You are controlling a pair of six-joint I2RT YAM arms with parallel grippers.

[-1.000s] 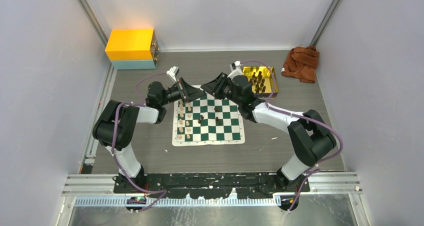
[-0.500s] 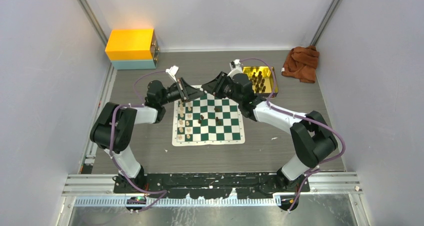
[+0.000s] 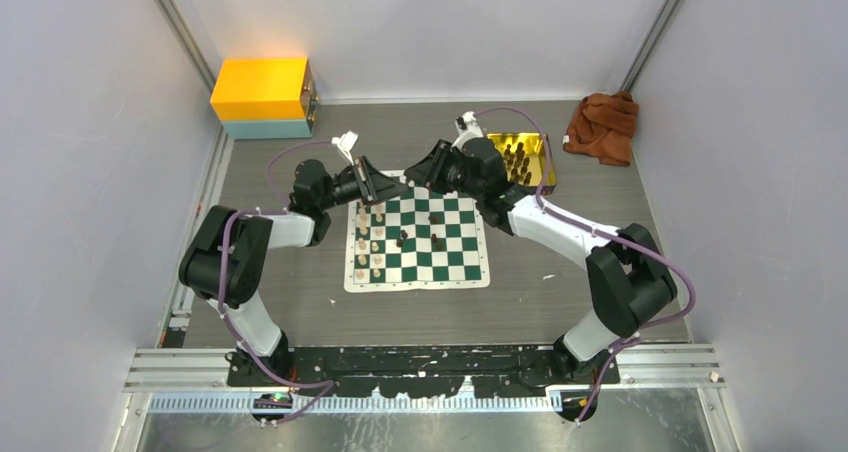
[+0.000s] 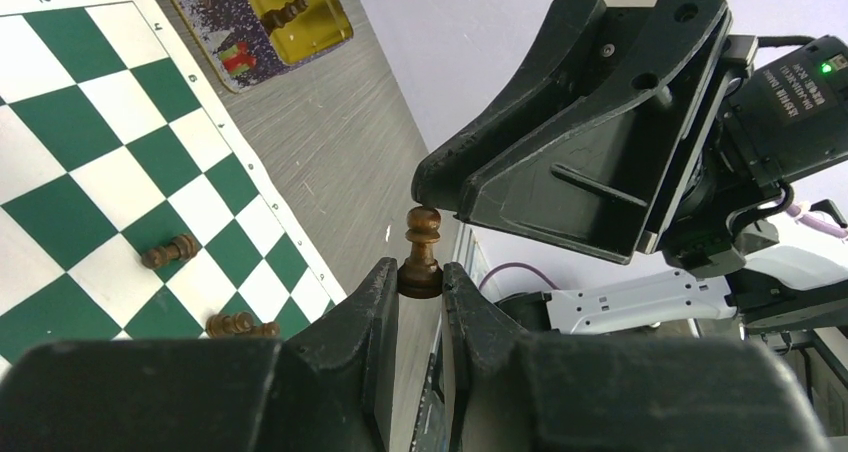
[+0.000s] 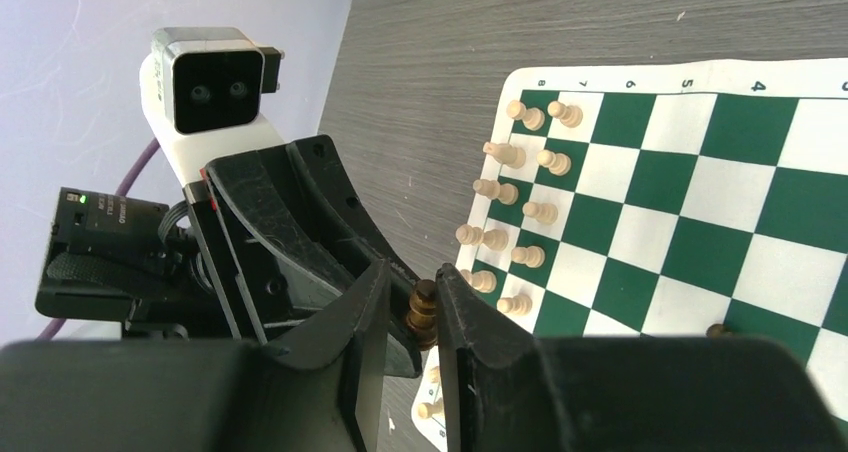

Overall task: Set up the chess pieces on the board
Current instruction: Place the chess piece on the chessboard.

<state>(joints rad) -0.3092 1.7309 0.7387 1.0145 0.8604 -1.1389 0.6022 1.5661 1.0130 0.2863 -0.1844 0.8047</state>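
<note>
Both grippers meet in the air over the far left edge of the board [image 3: 452,257]. My left gripper [image 4: 421,277] is shut on the base of a dark pawn [image 4: 421,252], which points toward the right arm. The right gripper [image 5: 412,272] stands open with its fingers on either side of that pawn's [image 5: 423,312] top, a thin gap showing on one side. Several cream pieces [image 3: 368,242] stand in two columns on the board's left side. A few dark pieces [image 3: 436,240] sit mid-board; two [image 4: 170,252] lie on their sides.
A gold tray [image 3: 541,162] with several dark pieces sits at the far right, behind the right arm. A rust-brown cloth [image 3: 601,124] lies in the back right corner. A yellow and blue box [image 3: 262,94] stands at the back left.
The right gripper has turned slightly but stayed nearly in place at the left gripper, and its jaws have narrowed around the pawn. The left gripper has kept its hold and place.
</note>
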